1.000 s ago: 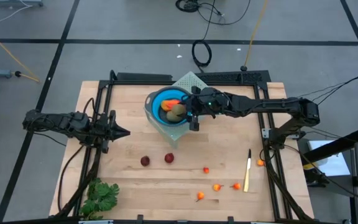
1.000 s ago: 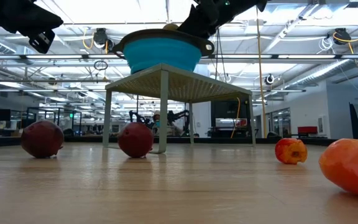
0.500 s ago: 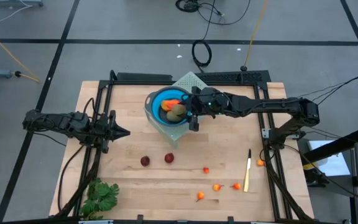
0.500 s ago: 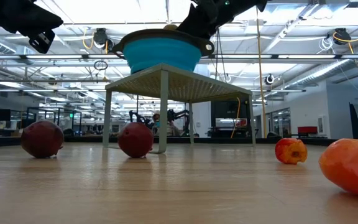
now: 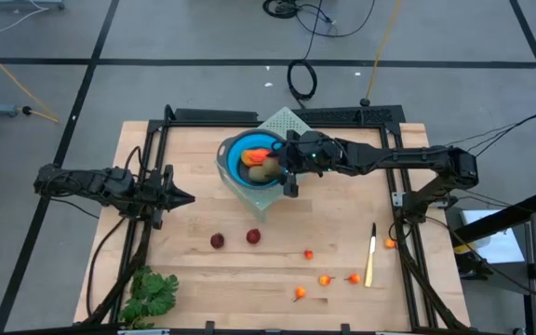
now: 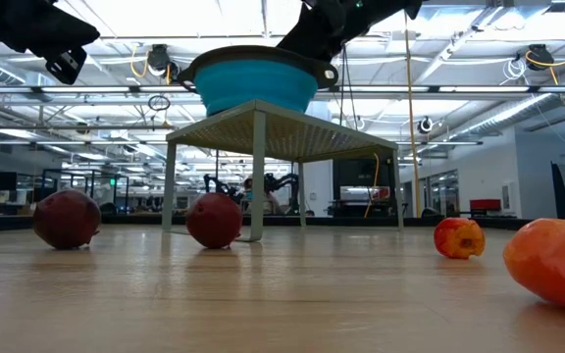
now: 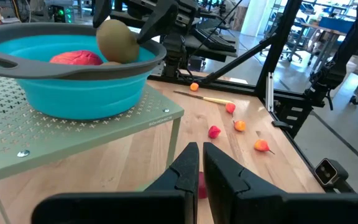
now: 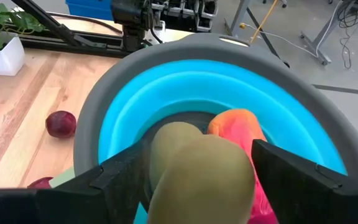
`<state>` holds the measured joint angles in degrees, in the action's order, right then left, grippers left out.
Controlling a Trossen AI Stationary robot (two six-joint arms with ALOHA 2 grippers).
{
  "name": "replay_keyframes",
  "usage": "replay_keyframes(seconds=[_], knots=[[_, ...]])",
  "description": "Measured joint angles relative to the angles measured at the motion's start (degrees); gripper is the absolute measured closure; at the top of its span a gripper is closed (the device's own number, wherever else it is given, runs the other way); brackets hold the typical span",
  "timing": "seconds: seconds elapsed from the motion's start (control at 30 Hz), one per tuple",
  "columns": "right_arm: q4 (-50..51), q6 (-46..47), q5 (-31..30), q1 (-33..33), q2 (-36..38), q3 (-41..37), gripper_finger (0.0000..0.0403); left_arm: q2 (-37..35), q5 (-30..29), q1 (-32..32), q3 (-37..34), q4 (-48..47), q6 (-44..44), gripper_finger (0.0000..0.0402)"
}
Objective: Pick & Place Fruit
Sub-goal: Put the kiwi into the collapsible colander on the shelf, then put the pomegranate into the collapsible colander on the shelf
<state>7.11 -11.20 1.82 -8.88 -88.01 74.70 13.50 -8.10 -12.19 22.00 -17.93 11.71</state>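
Observation:
A blue bowl (image 5: 235,154) stands on a pale green perforated stand (image 7: 73,134) at the table's far middle. My right gripper (image 5: 275,167) hovers open over the bowl's right rim. An olive-brown oval (image 8: 201,174) is between its fingers, high in the bowl. Under it lie a second oval (image 8: 169,134) and a red-orange piece (image 8: 238,124). Two dark-red balls (image 5: 217,241) (image 5: 253,236) and several tiny orange pieces (image 5: 325,279) rest on the table. My left gripper (image 5: 186,197) waits shut at the table's left. My right gripper's fingers (image 8: 120,177) stand on either side of the olive-brown oval, reaching over the bowl's rim from the table's right and slanting down. I cannot tell whether they touch it.
A thin yellow stick (image 5: 370,256) lies near the right edge, with one small orange piece (image 5: 390,243) beside it. A leafy green bunch (image 5: 152,293) sits at the near left corner. Black frame rails (image 5: 152,149) run along the table's left, far and right sides.
My right gripper has opened wider over the bowl without moving away. The olive-brown oval, which stood above the bowl's rim in the low view, has sunk and no longer shows there.

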Motion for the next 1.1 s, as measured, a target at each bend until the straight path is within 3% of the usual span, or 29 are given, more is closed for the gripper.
replay_keyframes(seconds=[0.43,0.77,1.1], knots=[[-2.84,-1.62,-0.48,0.00,0.02,0.00,0.0081,0.00,0.00,0.00,0.00,0.02,0.02,0.0380],[-4.39,-4.73,-3.58,-0.02,1.94,-0.02,0.0080,0.00,0.00,0.00,0.00,0.02,0.02,0.0380],[-6.51,-0.17,-3.41,0.00,8.37,-0.02,0.0105,-0.02,-0.78,0.00,0.00,0.09,-1.33,0.0380]])
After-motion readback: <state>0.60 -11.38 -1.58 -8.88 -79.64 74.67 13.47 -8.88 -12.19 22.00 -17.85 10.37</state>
